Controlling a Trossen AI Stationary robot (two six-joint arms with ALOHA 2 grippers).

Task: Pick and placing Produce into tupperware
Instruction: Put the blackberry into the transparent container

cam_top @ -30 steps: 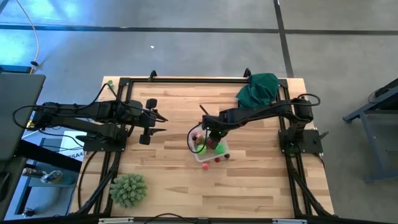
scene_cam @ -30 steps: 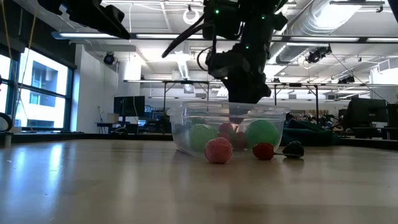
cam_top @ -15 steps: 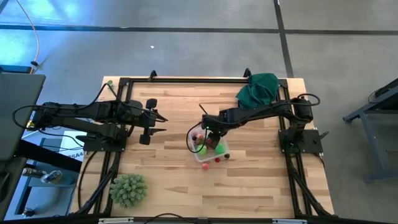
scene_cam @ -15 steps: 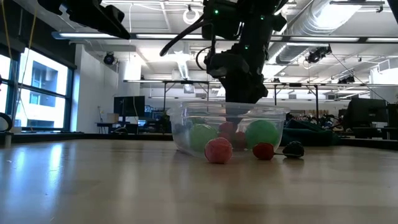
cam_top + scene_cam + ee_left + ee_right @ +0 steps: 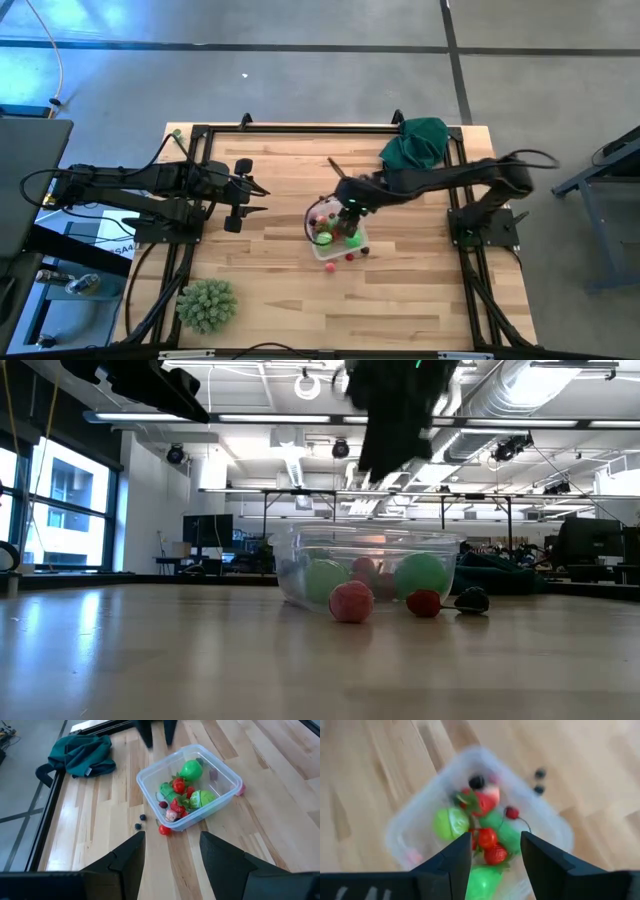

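Fingers of your right gripper (image 5: 349, 207) stand apart with nothing between them, hanging over the tupperware (image 5: 340, 238), above its rim and touching none of it. That box is a clear, smooth plastic rectangle with rounded corners; seen from above, its long axis runs on a diagonal across the table, one short end turned toward your left arm's side. It sits near the middle of the pale wooden plank table (image 5: 280, 300). Inside it the produce (image 5: 182, 795) lies heaped: two glossy bright green rounded pieces, several small red berry-like ones with green leafy tops, and one dark round berry. Outside the box, a red berry (image 5: 164, 830) lies just beside its wall, two tiny dark berries (image 5: 140, 821) lie near that, and a pink piece (image 5: 239, 790) touches the opposite corner. Your left gripper (image 5: 243, 194) waits well apart over its own side of the table, its fingers parted and holding nothing. A crumpled dark green cloth (image 5: 414, 143) rests at the far right corner, and a spiky pale green ball (image 5: 206, 305) sits at the near left.
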